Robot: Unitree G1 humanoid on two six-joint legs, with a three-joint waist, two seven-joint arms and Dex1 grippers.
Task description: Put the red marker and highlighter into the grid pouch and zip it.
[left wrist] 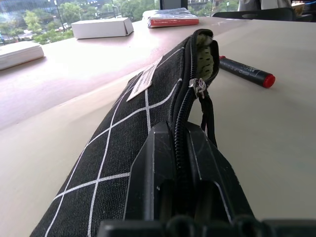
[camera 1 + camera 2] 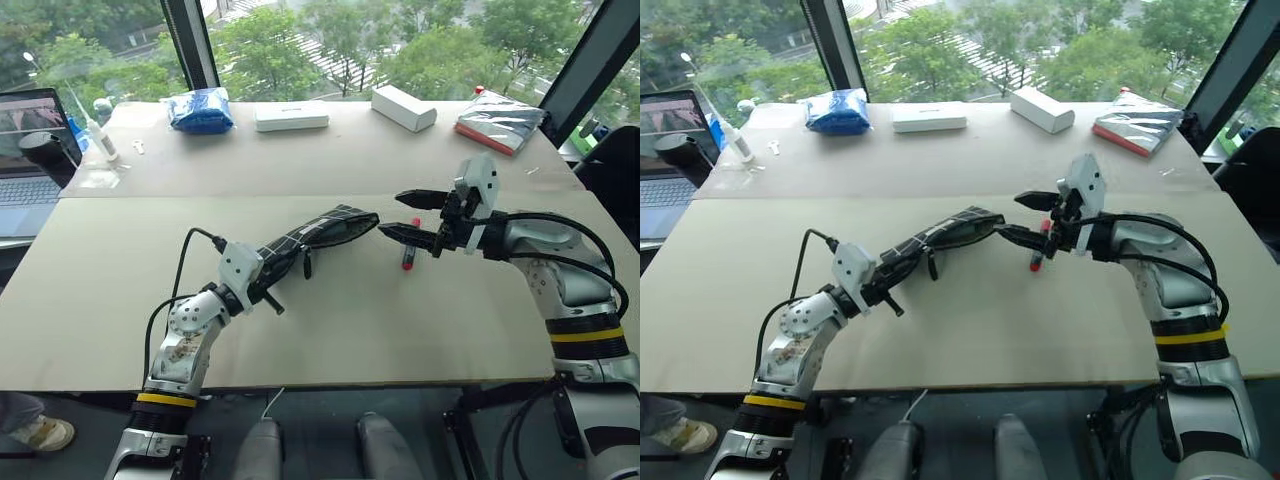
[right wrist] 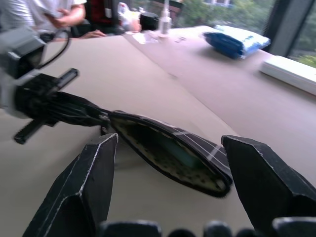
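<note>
Left gripper [image 2: 262, 283]: its fingers are clamped shut on the closed end of the grid pouch [image 2: 320, 233], which is being held off the table [image 2: 120, 290] with its open mouth facing the right gripper [image 2: 412, 215].
Right gripper: its jaws are standing wide apart with nothing in them, just beside the pouch mouth.
Grid pouch: soft fabric, judged light and floppy; the mouth is gaping and the zipper pull [image 1: 200, 88] is hanging partway along. A pale green shape inside may be the highlighter; this cannot be told for certain.
Red marker [image 2: 410, 247]: lying on the table below the right gripper, outside the pouch.
Handling: the marker is judged light, rigid and smooth, likely to roll; a grasp across mid-barrel is being suggested.
</note>
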